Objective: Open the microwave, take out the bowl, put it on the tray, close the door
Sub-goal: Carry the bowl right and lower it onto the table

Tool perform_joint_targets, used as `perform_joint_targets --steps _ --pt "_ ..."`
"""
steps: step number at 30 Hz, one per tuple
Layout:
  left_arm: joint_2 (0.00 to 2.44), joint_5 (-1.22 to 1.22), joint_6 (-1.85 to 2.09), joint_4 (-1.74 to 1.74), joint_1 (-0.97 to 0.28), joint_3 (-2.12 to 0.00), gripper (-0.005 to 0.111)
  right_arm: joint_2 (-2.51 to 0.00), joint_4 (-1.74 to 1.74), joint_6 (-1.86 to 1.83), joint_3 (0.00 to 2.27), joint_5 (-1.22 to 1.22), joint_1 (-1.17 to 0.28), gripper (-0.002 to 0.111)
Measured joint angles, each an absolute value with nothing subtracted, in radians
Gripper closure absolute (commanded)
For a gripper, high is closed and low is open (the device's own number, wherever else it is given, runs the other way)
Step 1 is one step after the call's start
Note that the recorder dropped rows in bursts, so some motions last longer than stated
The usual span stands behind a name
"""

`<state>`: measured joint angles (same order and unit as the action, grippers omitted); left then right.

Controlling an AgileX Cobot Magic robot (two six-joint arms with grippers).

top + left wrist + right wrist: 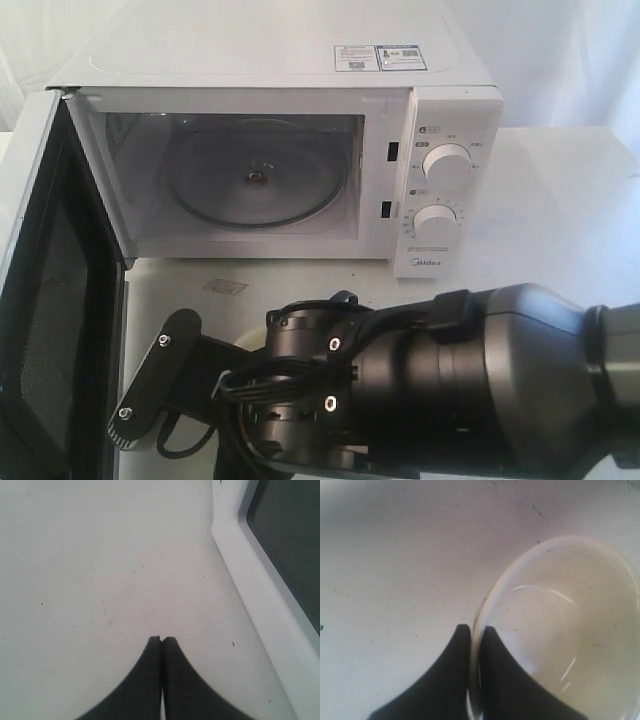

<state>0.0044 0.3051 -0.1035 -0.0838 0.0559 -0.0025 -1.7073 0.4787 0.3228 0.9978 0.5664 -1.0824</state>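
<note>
Open door (45, 300) along the left; microwave (270, 50) mouth unblocked.

Looks like a robot test bench, prob. a lab: plain white tabletop (560, 210), white backdrop (570, 50) behind. A microwave (280, 50) sits on it w/ a big black robot arm (480, 380) up front.

The right arm (470, 370) stretches low across the foreground from the right side. The right end effector (474, 628) pinches the rim of the bowl (560, 630), one finger inside and one outside. The left end effector (161, 639) has its fingers pressed together, nothing between them.
</note>
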Motion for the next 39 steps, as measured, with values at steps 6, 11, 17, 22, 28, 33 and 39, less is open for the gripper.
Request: perform_joint_targets --steps 6,11,17,22,28,33,39 --pt "0.004 0.305 -0.103 -0.084 0.056 -0.003 0.107 -1.726 0.479 0.289 1.025 0.550 -1.082 0.108" --pt "0.004 0.305 -0.103 -0.084 0.056 -0.003 0.107 -1.750 0.479 0.280 1.034 0.578 -1.082 0.108" --pt "0.004 0.305 -0.103 -0.084 0.056 -0.003 0.107 -1.732 0.484 0.280 1.034 0.726 -1.082 0.108" --pt "0.004 0.305 -0.103 -0.084 0.056 -0.003 0.107 -1.687 0.561 0.374 1.011 0.844 -1.082 0.108" --pt "0.004 0.305 -0.103 -0.084 0.056 -0.003 0.107 -1.592 0.605 0.497 0.899 0.849 -1.056 0.108" --pt "0.004 0.305 -0.103 -0.084 0.056 -0.003 0.107 -1.517 0.606 0.542 0.805 0.839 -1.032 0.108" --pt "0.004 0.305 -0.103 -0.084 0.056 -0.003 0.107 -1.497 0.600 0.602 0.725 0.783 -1.012 0.108"
